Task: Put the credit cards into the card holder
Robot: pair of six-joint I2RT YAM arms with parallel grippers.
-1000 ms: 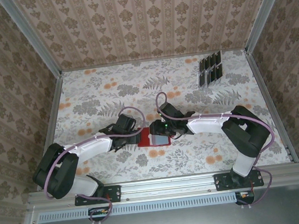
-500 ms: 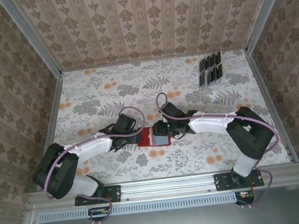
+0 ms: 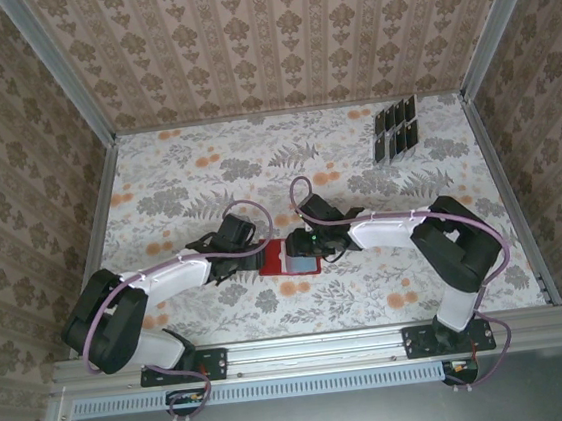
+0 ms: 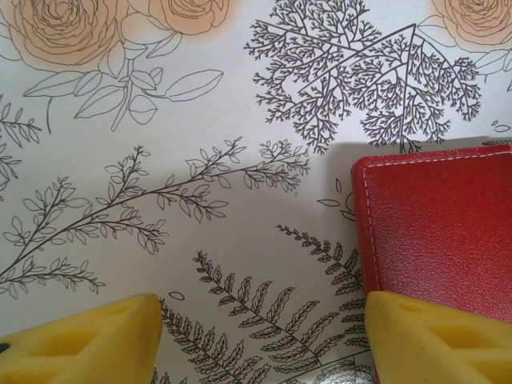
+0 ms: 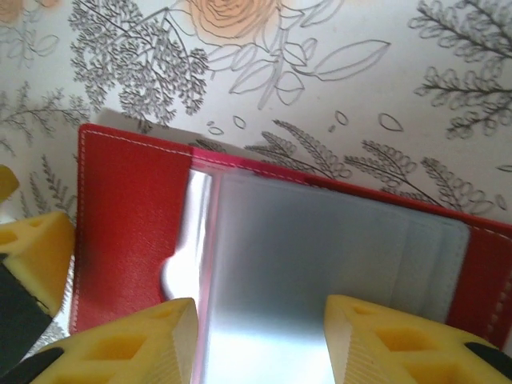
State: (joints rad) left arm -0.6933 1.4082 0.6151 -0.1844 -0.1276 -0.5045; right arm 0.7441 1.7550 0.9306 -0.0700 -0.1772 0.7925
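The card holder (image 3: 288, 258), a red wallet, lies open on the flowered table between my two grippers. In the right wrist view its red flap (image 5: 128, 232) is on the left and its glossy grey inside (image 5: 320, 256) on the right. My right gripper (image 5: 260, 344) hangs open just over that grey inside, with nothing between its yellow fingers (image 5: 132, 344). My left gripper (image 4: 264, 344) is open at the card holder's (image 4: 440, 232) left edge, its right finger (image 4: 436, 336) overlapping the red cover. The credit cards (image 3: 396, 130) stand as dark rectangles at the back right.
The cards sit in a slotted rack near the back right corner, close to the right wall rail (image 3: 505, 187). Patterned walls close the table on three sides. The left gripper's finger (image 5: 32, 248) also appears beside the red flap.
The right arm has shifted slightly left and its gripper sits a little further over the card holder. The left arm and the card holder have not moved.
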